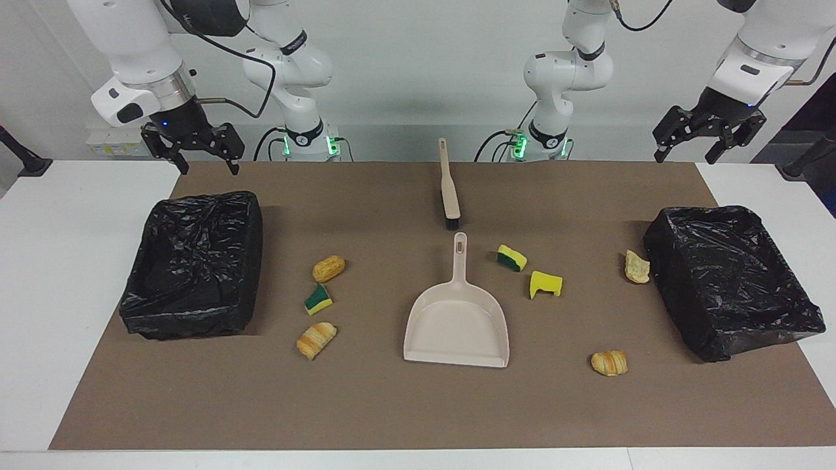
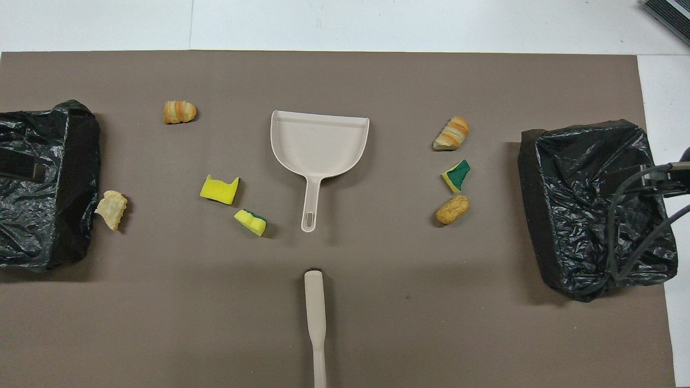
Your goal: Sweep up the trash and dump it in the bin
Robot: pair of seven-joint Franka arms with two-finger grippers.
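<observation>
Facing view shows my left hand (image 1: 710, 139) and right hand (image 1: 194, 149) both spread, empty and raised near the bases, above the brown tabletop (image 1: 392, 405). Seven light, soft scraps of yellow sponge and golden bread (image 1: 328, 268) lie scattered around the stiff beige plastic dustpan (image 1: 457, 323), between two black-lined bins (image 1: 196, 261); I'd grip the beige hand brush (image 1: 449, 189) by its slim handle. Overhead, my hands stay unseen and that handle is cropped.

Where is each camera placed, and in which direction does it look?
Facing view: high across the table, looking at both robots; left gripper and right gripper hang above the mat's edge, fingers open.
Overhead view: above the robots' end, looking steeply down; only a cable shows.
Both share the dustpan, brush, seven scraps and two bins.
</observation>
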